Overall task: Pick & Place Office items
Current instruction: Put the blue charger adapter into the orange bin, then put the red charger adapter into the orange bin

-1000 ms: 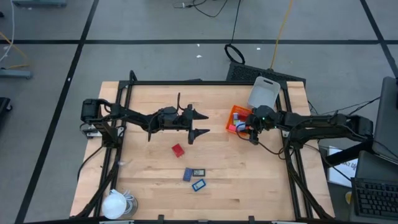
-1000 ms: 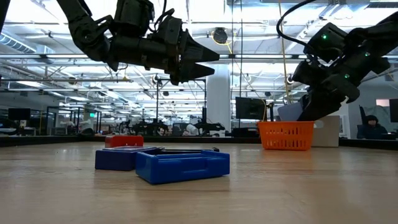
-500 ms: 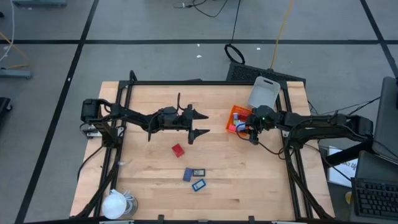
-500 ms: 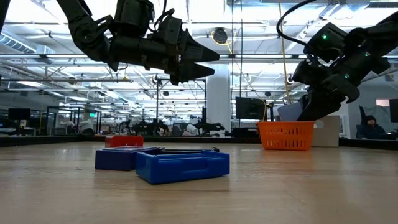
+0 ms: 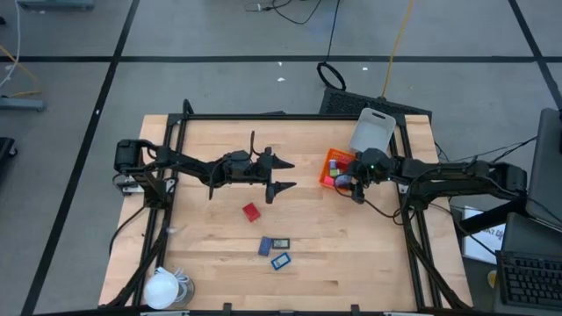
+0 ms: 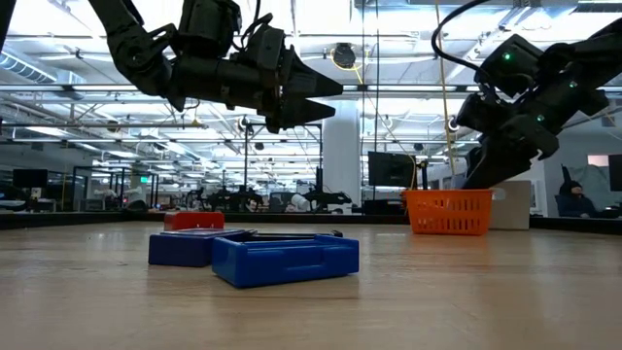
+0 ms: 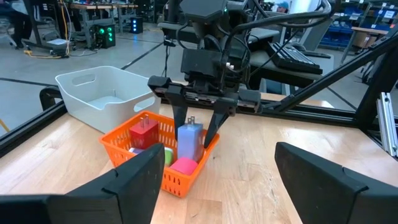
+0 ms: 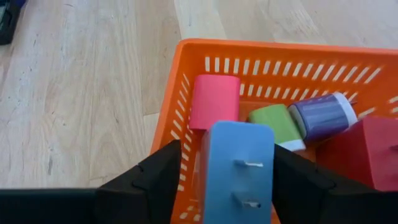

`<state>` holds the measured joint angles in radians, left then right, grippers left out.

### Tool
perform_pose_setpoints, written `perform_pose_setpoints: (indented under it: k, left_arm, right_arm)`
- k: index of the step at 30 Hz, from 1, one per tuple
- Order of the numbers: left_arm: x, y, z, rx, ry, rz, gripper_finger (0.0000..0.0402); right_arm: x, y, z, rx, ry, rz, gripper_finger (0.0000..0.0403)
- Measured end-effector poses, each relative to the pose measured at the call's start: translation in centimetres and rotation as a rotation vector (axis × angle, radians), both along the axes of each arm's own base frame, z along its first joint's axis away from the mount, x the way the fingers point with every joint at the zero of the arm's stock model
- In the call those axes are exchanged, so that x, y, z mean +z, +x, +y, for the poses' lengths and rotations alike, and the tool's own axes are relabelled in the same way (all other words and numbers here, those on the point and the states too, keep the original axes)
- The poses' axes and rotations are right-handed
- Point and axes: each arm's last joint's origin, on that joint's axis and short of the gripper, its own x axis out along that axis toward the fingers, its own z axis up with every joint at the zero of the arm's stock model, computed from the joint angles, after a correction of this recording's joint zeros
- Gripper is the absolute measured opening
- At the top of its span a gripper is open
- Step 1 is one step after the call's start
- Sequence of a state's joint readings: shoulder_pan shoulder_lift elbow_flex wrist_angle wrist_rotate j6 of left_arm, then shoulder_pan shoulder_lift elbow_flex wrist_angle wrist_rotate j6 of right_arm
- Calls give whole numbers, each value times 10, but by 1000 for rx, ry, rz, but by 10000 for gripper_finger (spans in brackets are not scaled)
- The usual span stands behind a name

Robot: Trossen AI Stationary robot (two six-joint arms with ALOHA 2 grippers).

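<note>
An orange basket (image 5: pixel 332 161) stands at the table's far right and holds pink (image 8: pixel 214 99), green (image 8: pixel 273 121), purple (image 8: pixel 323 115) and red (image 8: pixel 367 146) pieces. My right gripper (image 8: pixel 227 155) hangs open over the basket's near wall, slanting down. A pale blue block (image 8: pixel 239 168) stands upright between its fingers. My left gripper (image 5: pixel 288 175) waits open and level above mid-table, touching nothing. On the wood lie a red block (image 5: pixel 251 211), a blue piece (image 5: pixel 265 247), a dark flat one (image 5: pixel 280 243) and a blue flat one (image 5: pixel 281 261). My right gripper stands with a finger on each side of the pale blue block (image 7: pixel 189 142). The basket's wall shows through a gap between one finger (image 8: pixel 158 177) and the block. Whether the other finger (image 8: pixel 305 180) touches the block, I cannot tell. The block's lower end is inside the basket.
A white bin (image 5: pixel 372 130) stands just beyond the basket at the far right corner. A white round lump with a cord (image 5: pixel 164 286) lies at the near left corner. Black frame rails (image 5: pixel 290 116) run along the table's far, left and right sides.
My right gripper has opened over the basket without moving away. The low view shows its fingers spread wider than before. The pale blue block now stands free between them.
</note>
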<state>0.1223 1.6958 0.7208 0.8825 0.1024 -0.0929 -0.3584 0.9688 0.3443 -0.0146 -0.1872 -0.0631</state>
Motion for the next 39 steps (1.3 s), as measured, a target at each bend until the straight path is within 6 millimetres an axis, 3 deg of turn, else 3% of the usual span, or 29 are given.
perform_pose_setpoints:
  k: [10,25,39]
  left_arm:
    - [0,0,0,0,-1,0,313]
    - [0,0,0,0,-2,0,317]
    - [-5,-1,0,0,-33,53,308]
  right_arm:
    - [10,4,-1,-1,-40,-104,219]
    - [49,-8,3,-32,-89,-390,219]
    - [52,-11,4,-31,-96,-404,219]
